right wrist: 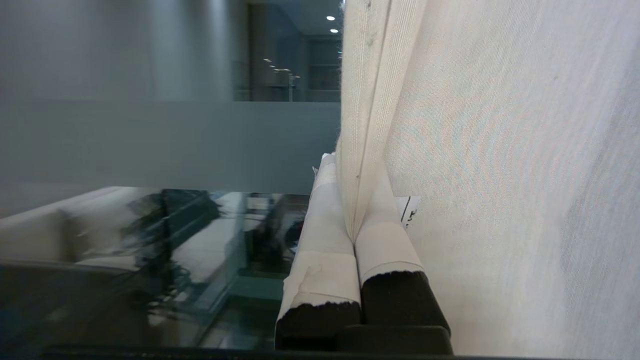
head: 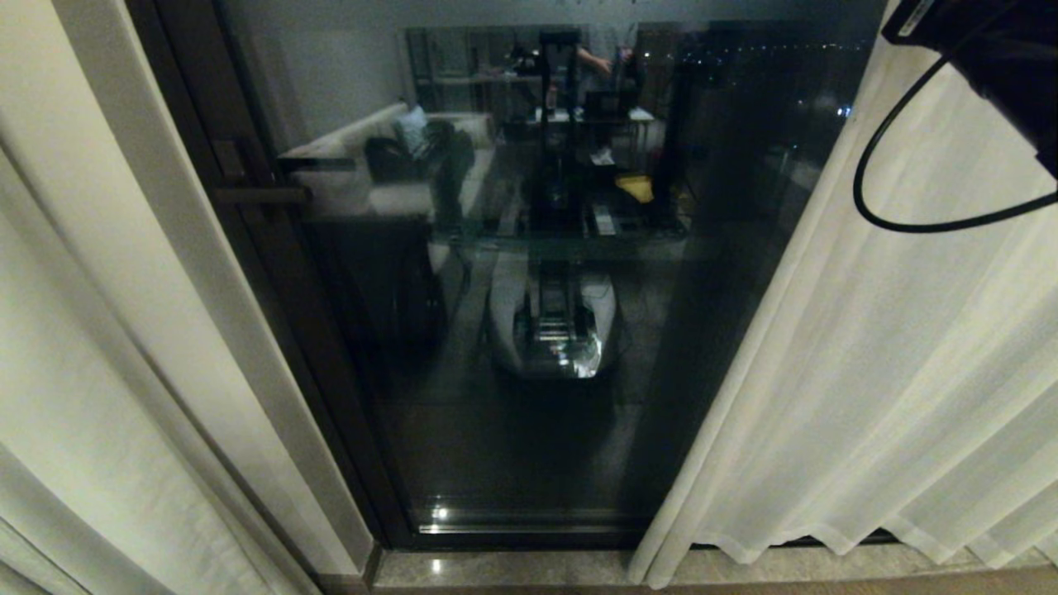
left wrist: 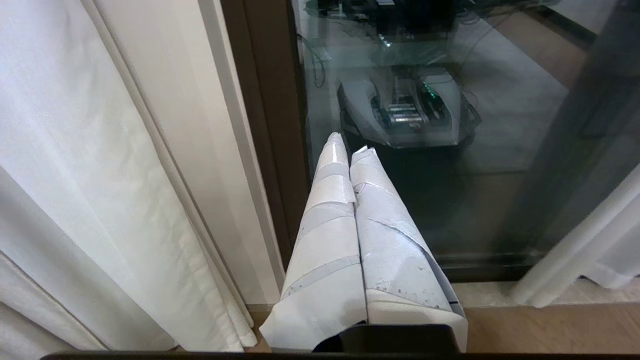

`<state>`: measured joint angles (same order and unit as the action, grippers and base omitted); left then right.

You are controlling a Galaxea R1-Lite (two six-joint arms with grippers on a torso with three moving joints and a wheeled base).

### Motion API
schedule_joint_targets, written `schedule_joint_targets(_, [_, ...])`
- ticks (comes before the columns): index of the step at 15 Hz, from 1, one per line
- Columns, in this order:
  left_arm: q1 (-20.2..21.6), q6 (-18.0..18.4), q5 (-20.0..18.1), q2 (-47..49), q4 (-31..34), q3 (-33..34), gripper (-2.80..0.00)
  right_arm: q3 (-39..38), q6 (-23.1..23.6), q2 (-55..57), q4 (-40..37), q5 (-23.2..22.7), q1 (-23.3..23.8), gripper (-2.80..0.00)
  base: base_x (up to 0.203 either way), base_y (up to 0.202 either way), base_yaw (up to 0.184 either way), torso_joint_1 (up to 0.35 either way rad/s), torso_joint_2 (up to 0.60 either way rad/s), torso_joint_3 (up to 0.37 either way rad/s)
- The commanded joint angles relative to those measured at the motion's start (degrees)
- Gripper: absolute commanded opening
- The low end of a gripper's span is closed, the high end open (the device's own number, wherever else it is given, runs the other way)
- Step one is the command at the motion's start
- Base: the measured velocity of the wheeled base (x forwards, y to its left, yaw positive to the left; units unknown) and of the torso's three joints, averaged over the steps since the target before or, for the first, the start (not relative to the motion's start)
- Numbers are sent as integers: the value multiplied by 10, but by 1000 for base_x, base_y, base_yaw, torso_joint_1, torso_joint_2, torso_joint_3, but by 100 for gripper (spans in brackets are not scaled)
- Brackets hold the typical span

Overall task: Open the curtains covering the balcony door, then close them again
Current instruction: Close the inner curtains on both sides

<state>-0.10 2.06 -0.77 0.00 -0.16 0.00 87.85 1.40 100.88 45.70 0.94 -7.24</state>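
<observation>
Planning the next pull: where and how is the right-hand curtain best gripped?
Grip its leading vertical edge, the doubled fold beside the bare glass of the balcony door, coming in from the glass side. That edge hangs free and is thin enough to pinch. The right gripper is shut on exactly this fold of the curtain, so this hold looks sound.

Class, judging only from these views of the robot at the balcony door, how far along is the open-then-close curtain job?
Done: the balcony door glass is uncovered, curtains parted to either side. In hand: the right claw is shut on the edge of the cream curtain panel, while the left claw hangs shut and empty near the door frame. Left: nothing yet covers the glass, so the closing remains.
</observation>
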Motion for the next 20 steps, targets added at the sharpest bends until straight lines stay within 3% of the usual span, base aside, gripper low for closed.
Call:
schedule_joint_targets(1, [0, 0, 0, 0, 0, 0, -280, 2, 6, -5, 2, 0, -18, -280, 0, 0, 0, 0, 0, 0])
schedule_joint_targets(11, [0, 0, 0, 0, 0, 0, -280, 7, 73, 0, 6, 5, -155, -280, 0, 0, 0, 0, 0, 0])
schedule_joint_targets(20, [0, 0, 0, 0, 0, 0, -280, 6, 91, 19, 11, 4, -198, -280, 0, 0, 0, 0, 0, 0])
